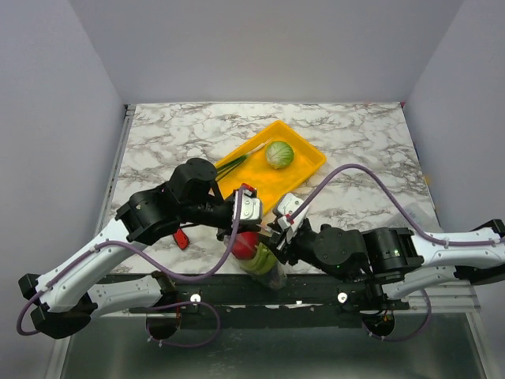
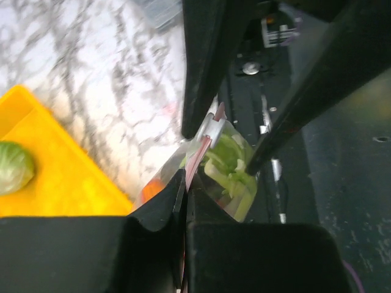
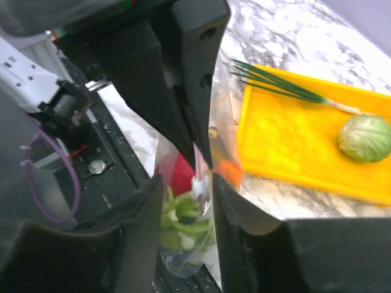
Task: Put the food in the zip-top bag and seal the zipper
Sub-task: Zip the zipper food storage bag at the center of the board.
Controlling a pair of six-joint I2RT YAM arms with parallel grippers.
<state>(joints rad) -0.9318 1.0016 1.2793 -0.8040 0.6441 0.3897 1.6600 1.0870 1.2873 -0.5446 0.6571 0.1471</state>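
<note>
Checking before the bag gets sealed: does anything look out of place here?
Yes. The round green cabbage and thin green onions lie in the yellow plastic tray, outside the clear zip-top bag, which overhangs the near edge of the marble table with the left claw pinching its mouth.

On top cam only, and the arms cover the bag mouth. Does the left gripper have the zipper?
Observer: Yes. The left wrist view shows the left gripper shut on the thin pinkish zipper strip at the mouth of the clear floppy plastic zip-top bag.
Operator: And the right one?
Observer: Not pinching. The right wrist view shows the right gripper with its jaws apart and the bag's mouth edge hanging in the gap between them.
</note>
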